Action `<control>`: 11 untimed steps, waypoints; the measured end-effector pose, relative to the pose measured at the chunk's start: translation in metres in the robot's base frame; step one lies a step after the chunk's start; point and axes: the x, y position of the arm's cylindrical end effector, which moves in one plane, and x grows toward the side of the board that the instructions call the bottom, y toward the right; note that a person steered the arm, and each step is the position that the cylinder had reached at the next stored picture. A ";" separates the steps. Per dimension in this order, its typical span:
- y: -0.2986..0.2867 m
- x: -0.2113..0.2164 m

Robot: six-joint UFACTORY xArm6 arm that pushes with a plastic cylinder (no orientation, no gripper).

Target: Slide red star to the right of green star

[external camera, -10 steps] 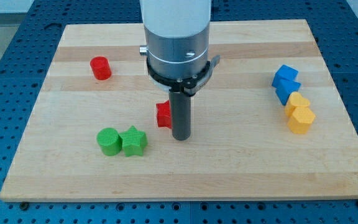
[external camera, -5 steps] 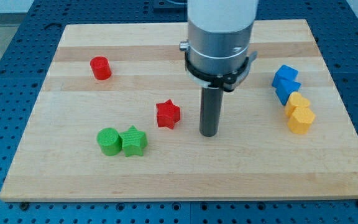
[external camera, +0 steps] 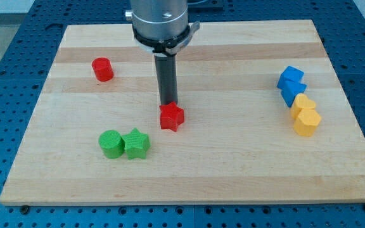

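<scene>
The small red star-shaped block [external camera: 172, 117] lies on the pale wooden table [external camera: 233, 171], directly below the rod's tip [external camera: 168, 104] as the view runs, touching it or all but touching; the exact contact is hidden behind the star's upper points. The green star-shaped block [external camera: 137, 143] sits further toward the view's bottom and to the left of the tip, touching a green cylinder-like block [external camera: 111, 143] on its far left side. The spot to fill, just right of the green star, lies down from the red star and slightly left. A push from the tip toward the view's bottom would likely carry the star there.

There is no grasping hand here, only the plain rod, so nothing is spread or pinched. The arm's upper body is cut off at the view's top.

A red cylinder [external camera: 102, 69] stands well left of the tip; blue [external camera: 291, 84] and yellow [external camera: 306, 116] blocks cluster far right, their shapes hard to make out.
</scene>
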 end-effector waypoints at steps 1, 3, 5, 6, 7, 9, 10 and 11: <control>-0.004 0.009; -0.011 0.062; 0.012 0.031; 0.042 0.012; 0.046 0.019; 0.046 0.060; 0.046 0.064; 0.046 0.065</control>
